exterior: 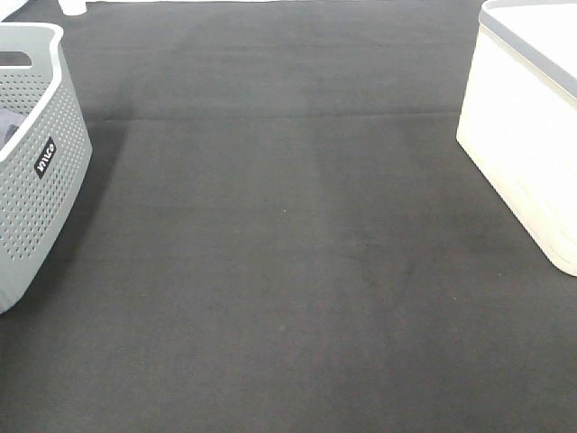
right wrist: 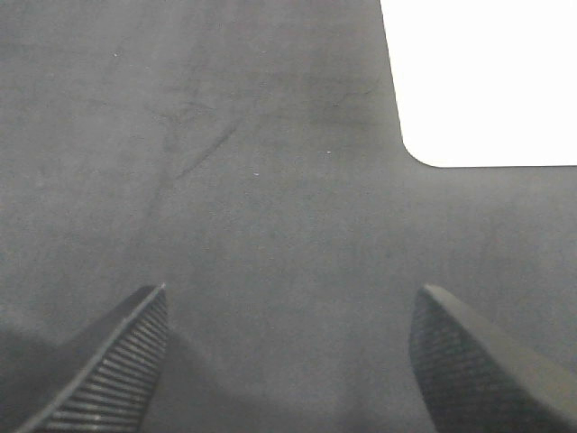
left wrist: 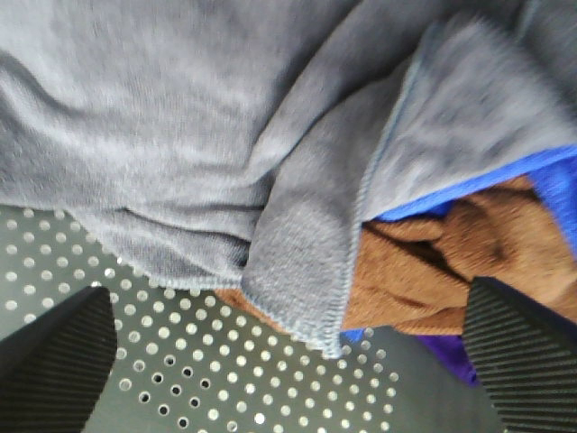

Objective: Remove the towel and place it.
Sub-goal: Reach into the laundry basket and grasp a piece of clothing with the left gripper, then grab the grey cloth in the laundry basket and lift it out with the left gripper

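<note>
The grey-lavender towel [left wrist: 225, 135] lies crumpled inside the perforated grey basket [left wrist: 225, 388], filling most of the left wrist view, its stitched hem folded over a brown cloth [left wrist: 433, 262]. My left gripper [left wrist: 288, 361] hangs open just above it, one finger on each side, holding nothing. In the high view only a dark sliver of cloth [exterior: 9, 122] shows inside the grey basket [exterior: 36, 180] at the left edge. My right gripper [right wrist: 288, 361] is open over the bare black mat [right wrist: 225, 180]. Neither arm shows in the high view.
A blue cloth [left wrist: 478, 185] and a purple one [left wrist: 455, 356] lie under the brown cloth in the basket. A white bin [exterior: 532, 135] with a grey rim stands at the right edge of the black mat [exterior: 288, 244]; its corner [right wrist: 487, 81] shows in the right wrist view.
</note>
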{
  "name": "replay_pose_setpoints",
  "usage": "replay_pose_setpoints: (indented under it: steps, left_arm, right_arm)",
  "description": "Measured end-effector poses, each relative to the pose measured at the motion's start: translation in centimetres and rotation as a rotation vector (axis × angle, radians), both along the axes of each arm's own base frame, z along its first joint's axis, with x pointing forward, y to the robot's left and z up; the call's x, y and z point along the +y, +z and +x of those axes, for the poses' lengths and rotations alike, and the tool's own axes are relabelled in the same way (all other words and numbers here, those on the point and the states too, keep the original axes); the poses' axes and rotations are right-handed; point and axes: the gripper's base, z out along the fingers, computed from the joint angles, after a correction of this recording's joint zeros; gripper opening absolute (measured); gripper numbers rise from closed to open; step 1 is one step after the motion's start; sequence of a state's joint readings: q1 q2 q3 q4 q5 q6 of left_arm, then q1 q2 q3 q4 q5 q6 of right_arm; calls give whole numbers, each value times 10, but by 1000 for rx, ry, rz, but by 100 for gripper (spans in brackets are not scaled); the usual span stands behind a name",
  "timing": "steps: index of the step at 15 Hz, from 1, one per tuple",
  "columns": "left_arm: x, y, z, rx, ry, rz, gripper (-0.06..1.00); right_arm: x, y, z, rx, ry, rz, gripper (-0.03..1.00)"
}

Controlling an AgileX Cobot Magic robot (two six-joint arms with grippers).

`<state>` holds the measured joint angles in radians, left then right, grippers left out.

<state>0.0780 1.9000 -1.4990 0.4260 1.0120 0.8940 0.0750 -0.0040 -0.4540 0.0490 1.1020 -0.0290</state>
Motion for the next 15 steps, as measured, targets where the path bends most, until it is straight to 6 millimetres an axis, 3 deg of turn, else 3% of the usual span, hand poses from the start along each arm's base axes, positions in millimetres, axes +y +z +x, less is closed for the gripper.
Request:
replay_pose_setpoints:
  steps: [5,7,9,10,11,13,14,15]
  left_arm:
    - [3,-39,17,29,-13,23,98]
    - [5,-48,24,-7,-16,41,91]
    - [5,-52,30,-38,-14,41,74]
    - [5,-53,30,-39,-17,42,59]
    - [4,-53,31,-43,-20,41,37]
    - [4,-53,31,-45,-20,42,9]
    - [4,-53,31,-44,-20,42,1]
    - [4,-53,30,-38,-19,43,0]
  right_arm:
    - [0,0,0,0,0,0,72]
    - [0,0,0,0,0,0,72]
    - [0,0,0,0,0,0,72]
    - [0,0,0,0,0,0,72]
    - [0,0,0,0,0,0,72]
    - [0,0,0,0,0,0,72]
    - [0,0,0,0,0,0,72]
    - [0,0,0,0,0,0,72]
